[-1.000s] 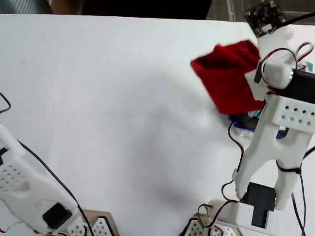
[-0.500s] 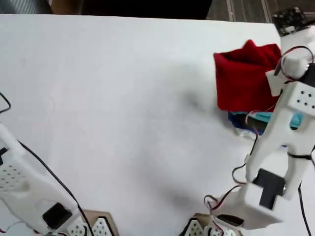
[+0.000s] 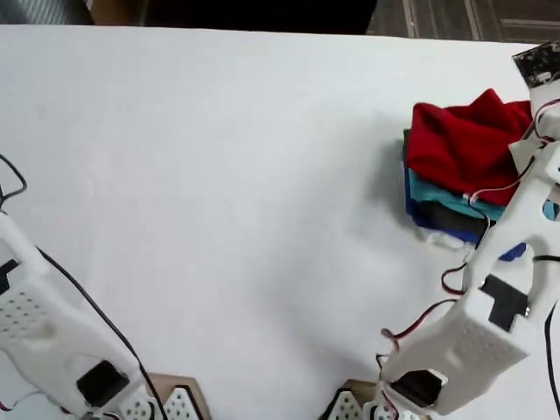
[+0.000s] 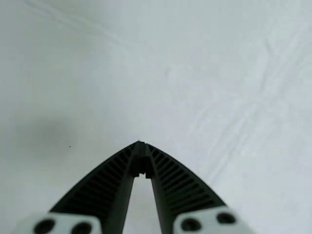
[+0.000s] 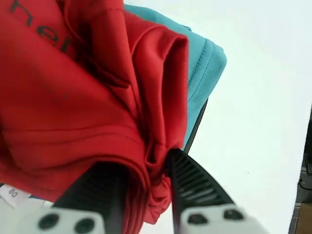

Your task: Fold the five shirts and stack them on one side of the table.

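Note:
A folded red shirt lies on top of a stack at the table's right side, over a teal shirt and darker blue and black shirts. My right gripper is shut on the red shirt, pinching a bunched fold at its edge; the teal shirt shows underneath. The right arm reaches over the stack from the front right. My left gripper is shut with nothing in it, above bare white table. Its arm sits at the front left corner.
The white table stretches wide between the two arms. Red and black wires hang along the right arm. The table's far edge meets a dark floor at the back.
The right arm carried the red shirt to the right and lowered it onto the stack, which now shows beneath it. The left arm stayed still.

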Robot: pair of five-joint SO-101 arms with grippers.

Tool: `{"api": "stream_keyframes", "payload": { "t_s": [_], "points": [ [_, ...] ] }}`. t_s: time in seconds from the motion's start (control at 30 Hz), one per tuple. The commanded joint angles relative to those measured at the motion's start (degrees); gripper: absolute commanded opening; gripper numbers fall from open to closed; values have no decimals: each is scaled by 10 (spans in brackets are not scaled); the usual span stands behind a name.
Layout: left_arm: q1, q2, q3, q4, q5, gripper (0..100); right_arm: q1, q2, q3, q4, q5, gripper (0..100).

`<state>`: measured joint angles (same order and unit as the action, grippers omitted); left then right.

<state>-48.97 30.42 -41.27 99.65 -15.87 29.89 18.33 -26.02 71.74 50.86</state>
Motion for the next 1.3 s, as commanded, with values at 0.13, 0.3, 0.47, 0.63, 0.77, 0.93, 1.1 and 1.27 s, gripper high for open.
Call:
{"api": "stream_keyframes", "payload": {
  "t_s": [0.13,0.3,0.47,0.63,0.77,0.93,1.1,1.27],
  "points": [
    [2,-11,-23,7,4,26,7,22,-5,-71,4,25],
    [1,-11,-22,7,4,26,7,26,-5,-83,3,141],
    [1,-11,-23,7,4,26,22,21,-5,-102,3,259],
    [1,-11,-22,7,4,26,40,21,-26,-109,-2,255],
    [4,-11,-21,7,4,26,51,20,-83,-103,-95,255],
    [4,-11,-20,8,4,26,38,21,-149,-32,-154,255],
    [3,-11,-22,8,4,26,0,21,-216,91,-156,224],
    [4,-11,-23,7,4,26,-70,21,-285,238,-161,43]
  ]
}}
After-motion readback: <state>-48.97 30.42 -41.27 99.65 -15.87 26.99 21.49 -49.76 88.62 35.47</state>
